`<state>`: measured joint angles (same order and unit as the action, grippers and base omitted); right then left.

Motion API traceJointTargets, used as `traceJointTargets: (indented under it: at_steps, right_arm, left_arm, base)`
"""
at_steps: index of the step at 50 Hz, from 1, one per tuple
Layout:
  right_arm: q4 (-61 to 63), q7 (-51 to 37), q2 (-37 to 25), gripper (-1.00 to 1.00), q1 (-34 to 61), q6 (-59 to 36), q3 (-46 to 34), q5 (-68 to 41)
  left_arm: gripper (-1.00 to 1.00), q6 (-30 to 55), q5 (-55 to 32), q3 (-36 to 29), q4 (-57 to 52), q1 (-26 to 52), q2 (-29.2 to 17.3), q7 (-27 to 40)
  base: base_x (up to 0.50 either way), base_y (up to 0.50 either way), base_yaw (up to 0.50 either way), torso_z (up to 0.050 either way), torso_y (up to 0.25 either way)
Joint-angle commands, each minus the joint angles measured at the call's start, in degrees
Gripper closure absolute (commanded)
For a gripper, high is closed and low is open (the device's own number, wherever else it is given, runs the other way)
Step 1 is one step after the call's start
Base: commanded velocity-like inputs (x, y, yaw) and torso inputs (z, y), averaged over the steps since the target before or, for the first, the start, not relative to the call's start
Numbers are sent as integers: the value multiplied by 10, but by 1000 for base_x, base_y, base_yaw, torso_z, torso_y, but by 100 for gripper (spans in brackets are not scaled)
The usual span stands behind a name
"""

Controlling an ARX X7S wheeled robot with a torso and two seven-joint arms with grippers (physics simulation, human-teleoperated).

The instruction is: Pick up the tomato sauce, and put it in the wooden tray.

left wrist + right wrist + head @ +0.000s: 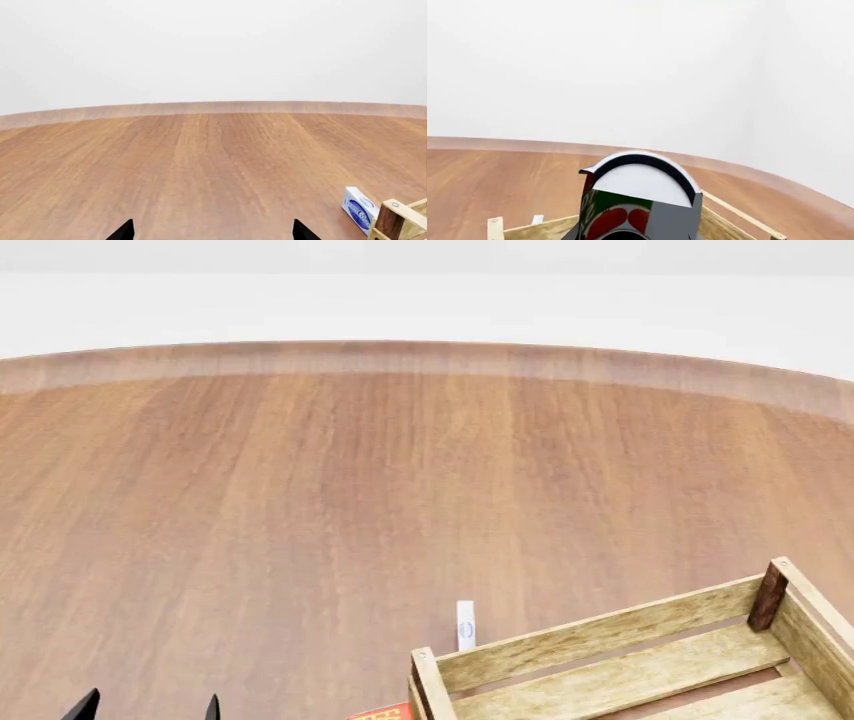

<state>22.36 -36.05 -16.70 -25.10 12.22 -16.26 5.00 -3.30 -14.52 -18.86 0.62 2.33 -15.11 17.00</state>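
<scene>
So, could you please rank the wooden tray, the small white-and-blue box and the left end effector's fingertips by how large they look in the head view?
1. The wooden tray, by far the largest, though cut off by the frame.
2 and 3. The white-and-blue box and the left end effector fingertips look about alike; the tips are mostly cropped, so no ranking.

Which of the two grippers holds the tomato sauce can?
The right gripper: the tomato sauce fills its wrist view, near the wooden tray. The left gripper has open, empty jaws over the table.
</scene>
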Motion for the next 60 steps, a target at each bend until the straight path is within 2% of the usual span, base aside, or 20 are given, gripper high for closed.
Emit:
traceJointTargets:
  at_steps: [1, 3, 15, 29, 50, 57, 60]
  right_arm:
    - [21, 18, 11, 100, 90, -121, 23, -26]
    - [-3, 37, 18, 100, 133, -167, 27, -59]
    - [-54, 33, 31, 100, 219, -227, 36, -67]
    - [-200, 51, 54, 100, 360, -281, 31, -83]
    - [-541, 61, 88, 100, 512, -164, 42, -98]
    - [-699, 70, 101, 100, 575, -92, 43, -100]
    - [-834, 81, 114, 100, 627, -29, 48, -105]
  left_arm:
    - [-100, 3, -2, -3, -3, 0, -2, 3]
    - [-100, 4, -2, -3, -5, 0, -2, 4]
    - [-100, 3, -4, -5, -3, 2, -4, 5]
    - [-100, 1, -6, -8, -1, 3, -5, 7]
    - [-100, -1, -9, -11, 2, 6, -7, 9]
    - [-100, -2, -10, -12, 4, 8, -7, 9]
    - [-100, -4, -10, -12, 6, 8, -7, 9]
  base:
    - [0, 0, 0, 0, 0]
    - [0, 0, 0, 0, 0]
    - [0, 0, 0, 0, 0]
    - [0, 0, 0, 0, 1]
    - [0, 0, 0, 0, 0]
    - [0, 0, 0, 0, 0]
    - [0, 0, 0, 0, 0]
